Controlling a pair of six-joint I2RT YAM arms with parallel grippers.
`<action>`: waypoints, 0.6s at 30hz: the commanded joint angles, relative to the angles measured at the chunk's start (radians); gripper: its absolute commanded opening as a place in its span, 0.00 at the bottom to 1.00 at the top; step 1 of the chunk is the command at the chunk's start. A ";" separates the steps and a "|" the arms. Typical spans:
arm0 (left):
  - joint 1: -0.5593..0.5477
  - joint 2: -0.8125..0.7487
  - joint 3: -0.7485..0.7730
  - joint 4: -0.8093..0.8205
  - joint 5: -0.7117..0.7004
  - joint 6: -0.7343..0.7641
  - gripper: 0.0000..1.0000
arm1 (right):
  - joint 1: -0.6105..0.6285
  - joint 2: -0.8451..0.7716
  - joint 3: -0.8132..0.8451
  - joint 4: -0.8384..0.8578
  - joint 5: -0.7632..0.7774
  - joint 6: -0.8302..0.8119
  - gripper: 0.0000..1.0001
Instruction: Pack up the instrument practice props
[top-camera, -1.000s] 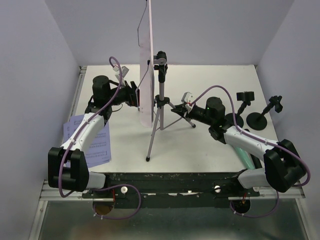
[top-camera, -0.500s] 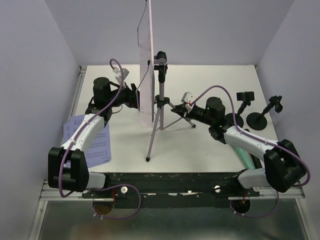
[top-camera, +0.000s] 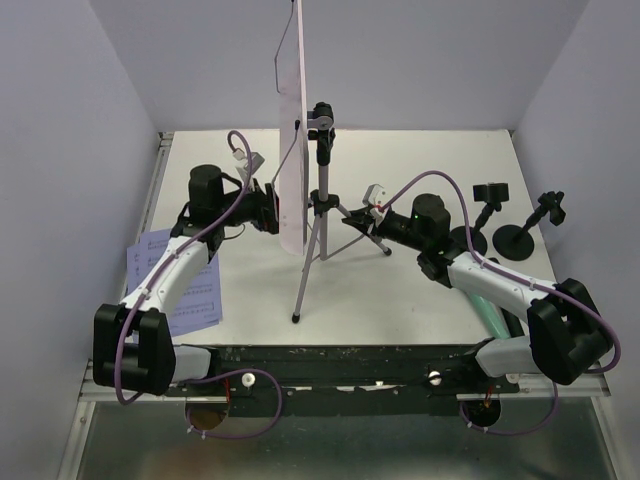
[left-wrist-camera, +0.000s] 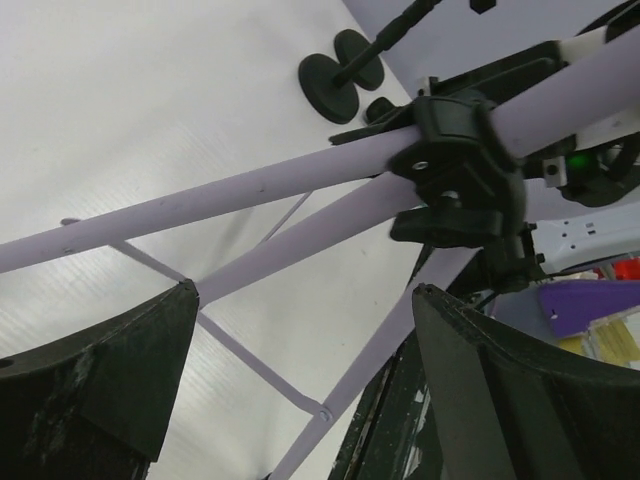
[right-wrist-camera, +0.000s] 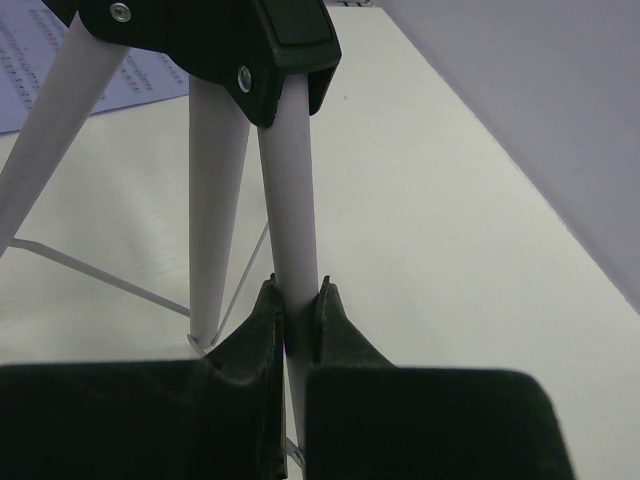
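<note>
One tripod leg (right-wrist-camera: 295, 200) tight in right jaws, left jaws wide beside music rack (top-camera: 291, 150) edge

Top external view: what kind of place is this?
Probably a robot test booth: plain walls box in a white table, the left arm and right arm are bolted at its near edge, and a lilac tripod music rack stands staged.

Soft, even light comes from above; the white tabletop (top-camera: 400, 290) is bright, with faint shadows only. In the wrist views the dark fingers (left-wrist-camera: 90, 400) (very near the lens) are blurred, while the music rack (right-wrist-camera: 290, 200) is sharp.
</note>
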 joint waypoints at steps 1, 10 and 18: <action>0.009 -0.031 0.021 0.110 0.095 -0.081 0.98 | -0.009 0.078 -0.088 -0.309 0.000 0.115 0.00; 0.033 -0.009 0.061 0.148 0.014 -0.158 0.98 | -0.003 0.075 -0.090 -0.312 0.000 0.111 0.00; 0.053 0.031 0.123 0.170 -0.041 -0.226 0.99 | 0.000 0.076 -0.085 -0.317 0.000 0.108 0.00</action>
